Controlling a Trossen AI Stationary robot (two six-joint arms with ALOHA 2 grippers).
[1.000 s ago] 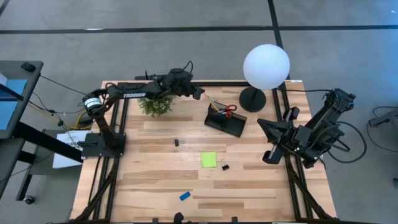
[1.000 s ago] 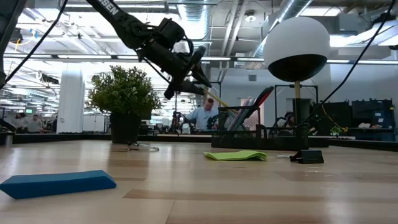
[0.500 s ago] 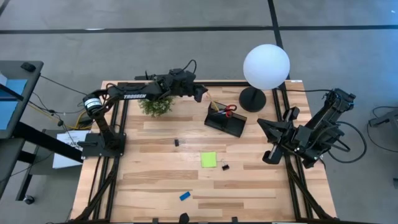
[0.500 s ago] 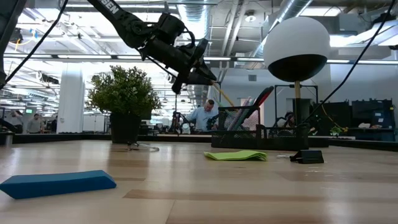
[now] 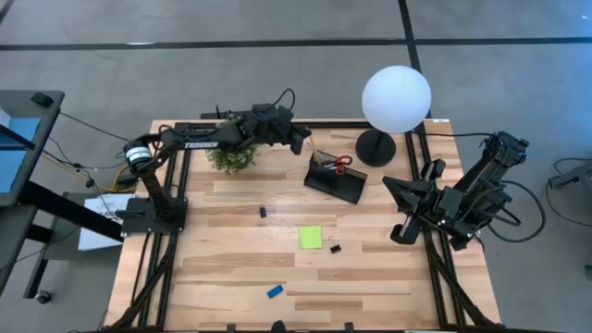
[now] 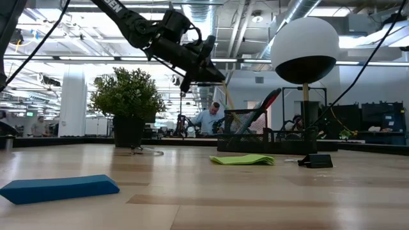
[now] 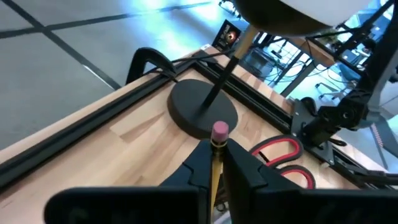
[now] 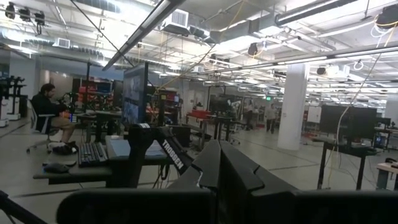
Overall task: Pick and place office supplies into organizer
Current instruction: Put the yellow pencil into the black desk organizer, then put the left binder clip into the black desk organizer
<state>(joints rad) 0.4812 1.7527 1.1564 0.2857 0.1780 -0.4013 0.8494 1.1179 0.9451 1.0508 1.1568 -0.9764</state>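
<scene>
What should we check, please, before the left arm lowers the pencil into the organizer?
1. Grip: left gripper shut on the yellow pencil, eraser end showing: ok.
2. Position: gripper beside the organizer, near its far-left corner; directly over a compartment: cannot tell.
3. Red-handled scissors already stand in the organizer; room beside them: cannot tell.
4. Lamp base stands apart from the organizer: ok.
5. Right gripper waits at the table's right edge, clear: ok.

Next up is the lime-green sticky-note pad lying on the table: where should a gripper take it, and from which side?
The sticky-note pad lies flat on the table, thin and square, with the small black clip just beside one corner. Probably best to come straight down and pinch across two opposite edges away from the clip, fingers opened wider than the pad.
</scene>
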